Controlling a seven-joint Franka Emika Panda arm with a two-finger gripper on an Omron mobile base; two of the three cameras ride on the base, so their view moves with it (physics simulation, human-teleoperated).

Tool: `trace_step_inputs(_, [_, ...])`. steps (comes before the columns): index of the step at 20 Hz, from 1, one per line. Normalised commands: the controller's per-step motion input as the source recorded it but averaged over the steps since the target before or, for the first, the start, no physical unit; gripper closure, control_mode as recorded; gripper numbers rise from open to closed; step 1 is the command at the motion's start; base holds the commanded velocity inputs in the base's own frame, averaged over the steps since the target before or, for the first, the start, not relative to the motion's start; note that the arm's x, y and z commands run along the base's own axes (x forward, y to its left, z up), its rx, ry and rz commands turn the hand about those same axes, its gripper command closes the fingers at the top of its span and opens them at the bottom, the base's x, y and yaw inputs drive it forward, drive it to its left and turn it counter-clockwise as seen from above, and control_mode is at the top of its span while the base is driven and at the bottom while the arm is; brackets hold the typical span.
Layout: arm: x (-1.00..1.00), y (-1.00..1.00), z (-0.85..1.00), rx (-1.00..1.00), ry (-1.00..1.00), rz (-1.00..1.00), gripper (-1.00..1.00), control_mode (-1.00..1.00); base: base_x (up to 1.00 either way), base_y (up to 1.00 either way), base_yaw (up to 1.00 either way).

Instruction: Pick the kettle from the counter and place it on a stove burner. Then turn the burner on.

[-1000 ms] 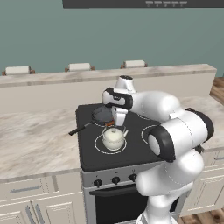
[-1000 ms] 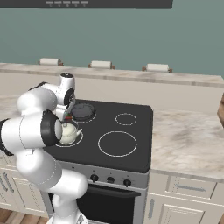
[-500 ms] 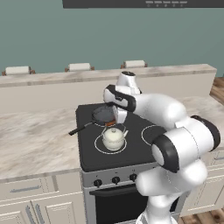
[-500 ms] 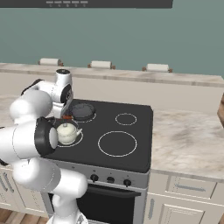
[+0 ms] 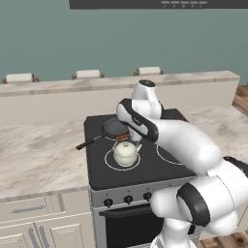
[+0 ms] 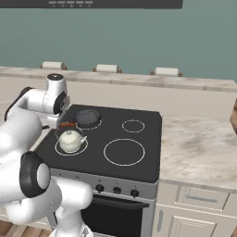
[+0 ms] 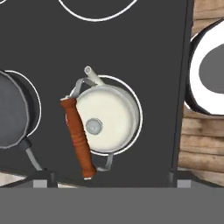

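Observation:
The cream-white kettle stands upright inside the stove burner ring at the front left of the black cooktop. Its reddish-brown handle bar lies over the lid's left side in the hand view. My gripper hovers straight above the kettle, open, with nothing between its fingertips. The beige counter flanks the stove on both sides.
A black long-handled frying pan sits on the back left burner, just behind the kettle. The biggest ring and the smallest ring lie to the right. Stove knobs line the front panel.
The hand has lifted a little away from the kettle and the arm's elbow has swung. The kettle stays on the burner ring.

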Motion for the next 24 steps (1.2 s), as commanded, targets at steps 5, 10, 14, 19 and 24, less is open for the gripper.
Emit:
trace_step_inputs(5, [-0.58,0.29,0.24,-0.12,-0.12,0.16,-1.0,-1.0,0.0,0.0,0.0])
trace_step_inputs(10, [-0.74,0.18,0.04,-0.21,-0.27,0.21,-1.0,-1.0,0.0,0.0,0.0])
trace_step_inputs(14, [-0.74,0.16,0.0,-0.22,-0.33,0.22,-1.0,-1.0,0.0,0.0,0.0])
trace_step_inputs(19, [-0.7,0.28,0.0,-0.19,-0.29,0.19,-1.0,-1.0,0.0,0.0,0.0])
trace_step_inputs(24, [-0.59,0.36,0.0,-0.16,-0.19,0.19,-1.0,-1.0,0.0,0.0,0.0])
